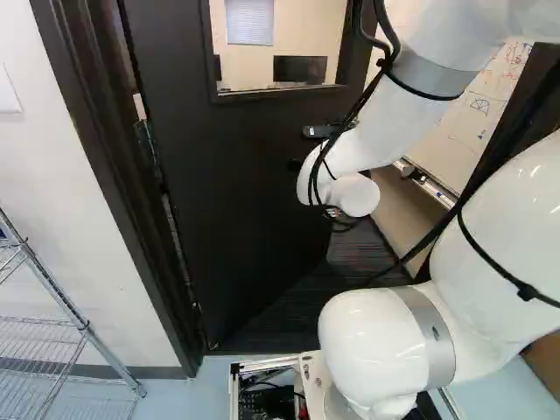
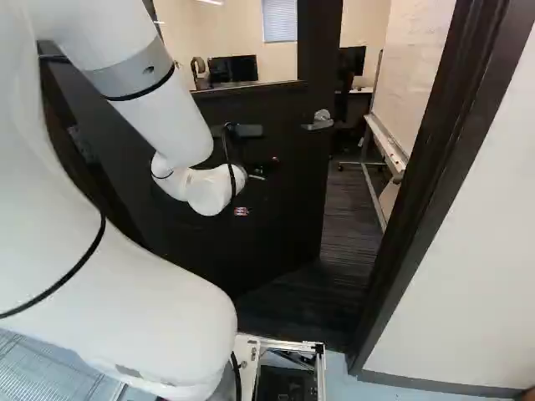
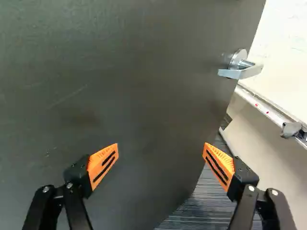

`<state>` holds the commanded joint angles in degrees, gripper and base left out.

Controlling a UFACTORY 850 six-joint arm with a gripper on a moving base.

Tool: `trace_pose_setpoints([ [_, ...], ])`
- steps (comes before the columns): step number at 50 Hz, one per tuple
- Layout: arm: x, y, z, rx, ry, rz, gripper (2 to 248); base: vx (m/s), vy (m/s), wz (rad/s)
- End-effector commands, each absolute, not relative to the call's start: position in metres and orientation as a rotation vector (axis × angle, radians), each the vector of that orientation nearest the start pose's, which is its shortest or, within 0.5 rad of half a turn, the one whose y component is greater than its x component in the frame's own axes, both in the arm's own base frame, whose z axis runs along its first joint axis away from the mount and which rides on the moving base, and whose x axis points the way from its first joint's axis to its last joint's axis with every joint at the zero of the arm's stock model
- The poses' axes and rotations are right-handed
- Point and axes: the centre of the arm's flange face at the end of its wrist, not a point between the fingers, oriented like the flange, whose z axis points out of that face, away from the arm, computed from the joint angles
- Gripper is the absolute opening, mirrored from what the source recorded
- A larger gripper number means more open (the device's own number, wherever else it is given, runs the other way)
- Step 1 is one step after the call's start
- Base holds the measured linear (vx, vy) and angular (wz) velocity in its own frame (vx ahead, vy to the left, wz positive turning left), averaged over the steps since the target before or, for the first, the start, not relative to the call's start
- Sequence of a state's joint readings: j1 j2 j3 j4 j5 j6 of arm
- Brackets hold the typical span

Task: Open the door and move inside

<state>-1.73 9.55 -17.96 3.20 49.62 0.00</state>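
Tool (image 3: 160, 148) wide, gripping nothing; lever handle (image 3: 241, 71) at its one-to-two o'clock. Likely placed to push the ajar door (image 3: 120, 96) further.

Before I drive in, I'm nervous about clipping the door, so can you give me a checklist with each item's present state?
1. Door unlatched: ok; the door stands partly open, inward.
2. Door swung out of the way: not ok; it slants across much of the doorway.
3. Handle released: ok; the gripper is open, the handle ahead of it and off to one side.
4. Gripper clear of the door: cannot tell; it faces the door, but contact does not show.
5. Base fits past the frame: cannot tell.
6. Whiteboard out of the path: cannot tell; it stands beyond the door's handle side.
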Motion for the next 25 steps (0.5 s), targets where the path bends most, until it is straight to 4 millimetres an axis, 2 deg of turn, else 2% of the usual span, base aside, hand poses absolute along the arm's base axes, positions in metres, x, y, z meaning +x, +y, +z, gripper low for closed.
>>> trace_pose_setpoints([
  [25, 0.373, -0.008, 0.420, -2.471, 0.380, -1.959, 247, 0.000, 0.000, 0.000],
])
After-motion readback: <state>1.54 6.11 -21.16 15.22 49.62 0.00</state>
